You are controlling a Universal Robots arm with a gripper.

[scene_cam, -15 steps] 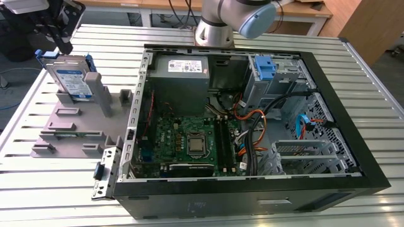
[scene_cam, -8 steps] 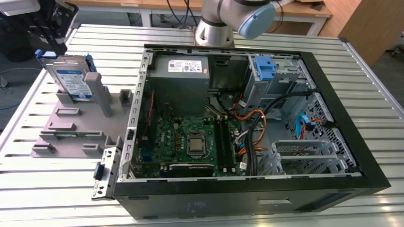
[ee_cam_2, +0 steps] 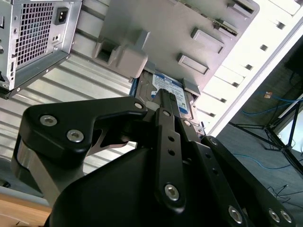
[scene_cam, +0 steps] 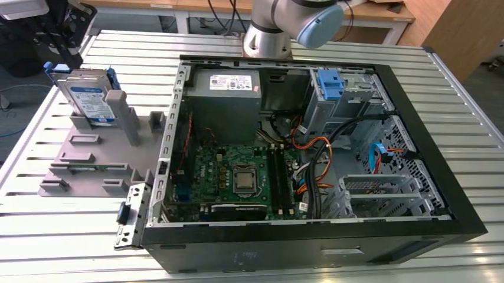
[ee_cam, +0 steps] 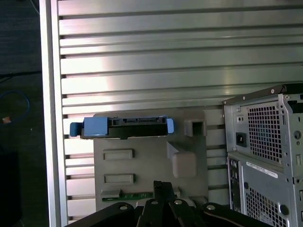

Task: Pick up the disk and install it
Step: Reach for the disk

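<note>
the disk (scene_cam: 85, 97) stands on edge in a grey holder (scene_cam: 94, 147) on the desk (scene_cam: 63, 236), just outside the computer case (scene_cam: 315, 244), on the exterior view's left of it. the gripper (scene_cam: 71, 58) hangs right above the disk's top edge and, as far as i can judge, is not touching it. whether the gripper is apart or together i cannot tell.

on that side of the case, the likeliest trouble is a skewed grasp. a gripper coming down off-centre could land on the blue carrier instead of the metal body, flexing the plastic or tipping the disk against the holder's post. a lift that is not straight could drag the holder along the desk.

closer in, the case's raised side wall stands between holder and interior, so a low carry could knock the disk on the rim. inside the case, loose cables (scene_cam: 319, 153) lie near the drive bays, and a disk pushed in over them could snag or pinch one. at the case's far side a bare blue bracket (scene_cam: 331, 85) sits near the power supply (scene_cam: 224, 88) and could be mistaken for the target.

the disk is a flat silver slab with a white-and-blue label on its broad face, framed in blue plastic. in the first wrist view it shows edge-on, a dark strip with a blue tab at each end.
</note>
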